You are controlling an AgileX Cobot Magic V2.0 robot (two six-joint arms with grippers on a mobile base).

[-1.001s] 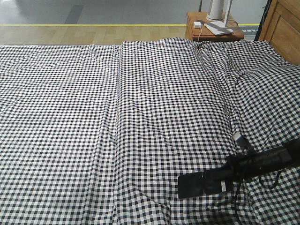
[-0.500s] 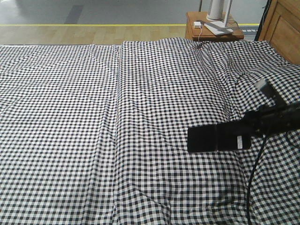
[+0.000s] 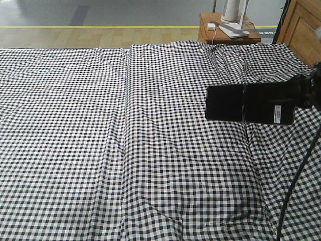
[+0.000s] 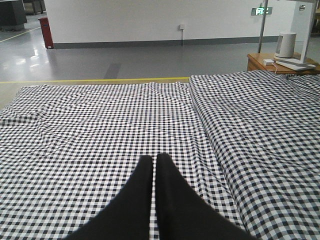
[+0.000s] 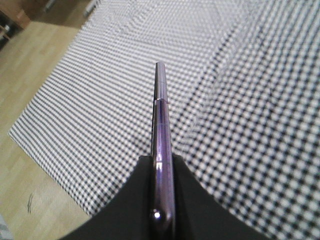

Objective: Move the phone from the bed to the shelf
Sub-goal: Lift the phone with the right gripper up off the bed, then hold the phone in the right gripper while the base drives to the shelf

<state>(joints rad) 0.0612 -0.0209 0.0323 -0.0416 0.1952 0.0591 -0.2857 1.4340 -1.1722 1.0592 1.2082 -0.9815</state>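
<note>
The phone (image 3: 248, 103) is a thin glossy black rectangle with a crease and a small white sticker. It hangs flat-faced in the air above the right side of the gingham bed (image 3: 150, 140). My right gripper (image 3: 297, 96) is shut on its right end. The right wrist view shows the phone (image 5: 161, 130) edge-on with a purplish sheen, pinched in my right gripper (image 5: 162, 161). My left gripper (image 4: 154, 159) is shut with nothing in it, low over the checked bed (image 4: 100, 125). The shelf is out of view.
A small brown bedside table (image 3: 228, 31) stands beyond the bed's far right corner, with a white device and a flat grey item on it. A brown wooden panel (image 3: 303, 27) rises at the top right. Wood floor (image 5: 35, 165) runs along the bed's edge.
My right gripper has lifted the phone off the bed near the front, carrying it almost straight up. The left gripper shows no earlier view.
</note>
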